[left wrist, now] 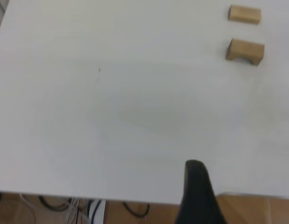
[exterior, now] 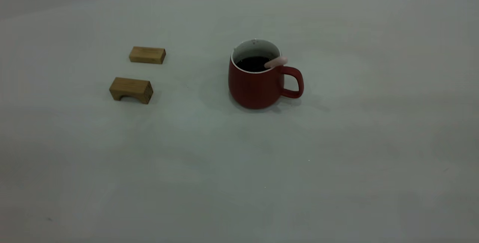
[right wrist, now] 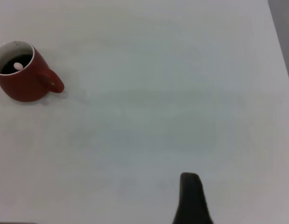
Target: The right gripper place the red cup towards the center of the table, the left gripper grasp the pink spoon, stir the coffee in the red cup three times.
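The red cup (exterior: 256, 86) stands upright near the middle of the table (exterior: 239, 168), its handle pointing right. It holds dark coffee (exterior: 253, 63). The pink spoon (exterior: 276, 62) sits in the cup, its pink handle end leaning on the rim above the cup's handle. Neither gripper appears in the exterior view. The left gripper (left wrist: 194, 164) is open and shows as one dark tip, over the table's edge and holding nothing. The right gripper (right wrist: 189, 176) looks the same, far from the red cup (right wrist: 23, 86), where the spoon's pink end (right wrist: 17, 66) shows.
Two brown wooden blocks lie left of the cup, a plain one (exterior: 147, 55) farther back and an arched one (exterior: 131, 90) nearer; both show in the left wrist view too, the plain one (left wrist: 244, 14) and the arched one (left wrist: 245, 51). Cables (left wrist: 88, 205) hang below the table edge.
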